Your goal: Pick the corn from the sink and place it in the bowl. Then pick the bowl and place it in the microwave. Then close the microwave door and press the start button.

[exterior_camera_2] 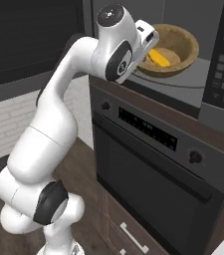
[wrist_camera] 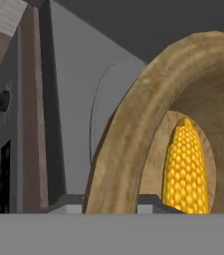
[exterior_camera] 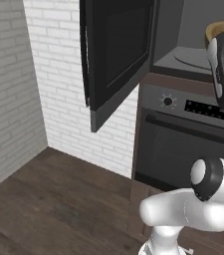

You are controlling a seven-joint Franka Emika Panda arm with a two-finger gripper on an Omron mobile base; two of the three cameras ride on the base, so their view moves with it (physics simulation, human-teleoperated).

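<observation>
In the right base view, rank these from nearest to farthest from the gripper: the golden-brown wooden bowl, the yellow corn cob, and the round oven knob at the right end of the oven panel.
1. Golden-brown wooden bowl: its near rim is at the gripper, inside the microwave.
2. Yellow corn cob: lying in the bowl, just past the rim.
3. Round oven knob: well below and to the right, on the oven front.

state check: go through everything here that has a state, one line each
microwave door: swung wide open to the left.
microwave: open, bowl inside on its floor.
bowl: upright inside the microwave, rim between the claw's fingers.
corn: lying in the bowl.
claw: at the bowl's near rim, not gripping it.
oven: door shut.
</observation>
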